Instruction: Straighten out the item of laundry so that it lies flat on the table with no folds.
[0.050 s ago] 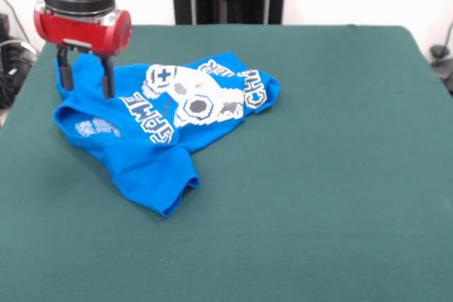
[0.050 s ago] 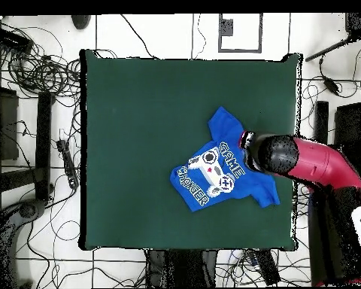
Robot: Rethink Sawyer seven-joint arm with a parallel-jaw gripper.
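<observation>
Dark green felt covers the whole desk [image 1: 333, 175], a big rectangle with soft rounded corners, and white floor tiles and tangled cables sit around it in the overhead view. On that cloth lies the shirt [image 1: 134, 146], small and bright blue, thin knit stuff that slumps and bunches. It's mostly flat, with a few folds and wrinkles, toward the left side of the desk in the front view, close to the robot-side edge. White pixel-style controller print faces up in the middle, with blocky white letters curling around it, some of them bent over folds so they're hard to read. One sleeve or flap sticks out toward the camera with a hemmed edge, and a smaller pale print shows on the left lobe.

Hanging over the shirt's left end is the gripper [image 1: 87, 76], glossy red ring under a black cylinder, with two thin dark fingers [image 1: 107, 79] pointing straight down. They're spread apart, nothing pinched between them; can't tell if their tips actually touch the fabric. From overhead the red arm covers that end of the shirt [image 2: 213, 169].
</observation>
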